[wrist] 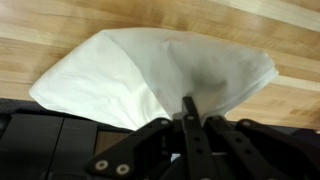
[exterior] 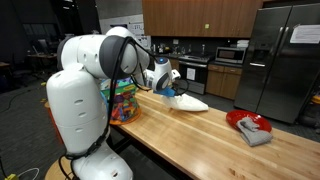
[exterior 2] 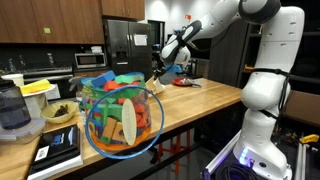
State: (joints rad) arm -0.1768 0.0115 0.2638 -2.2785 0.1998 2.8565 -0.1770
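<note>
Gripper (wrist: pixel 187 112): its two fingers are pressing together, and in the wrist view they appear to be pinching a raised fold of the white cloth (wrist: pixel 150 62); no gap is showing between them.
Cloth position: it is hanging directly under and ahead of the fingertips, spreading away from them over the wooden counter (wrist: pixel 60 25). Most of the fabric is rising towards the fingers, and only the far end is resting on the counter.
Direction from gripper: the bulk of the cloth is fanning out forward of the pinch. One broad lobe is running off to one side of the fingers and a shorter, rounder lobe to the other side.
Long axis: the cloth is stretching crosswise to the line of the fingers, roughly along the boards of the counter.
Arm: it is reaching down at a slant, with the wrist hanging just above the fabric in both exterior views.
Behind the gripper: a clear tub of coloured toys (exterior: pixel 122 103) is standing near the arm's base.
Beyond the cloth: a red dish (exterior: pixel 248 122) with a grey rag is sitting well apart, farther along the counter.
</note>
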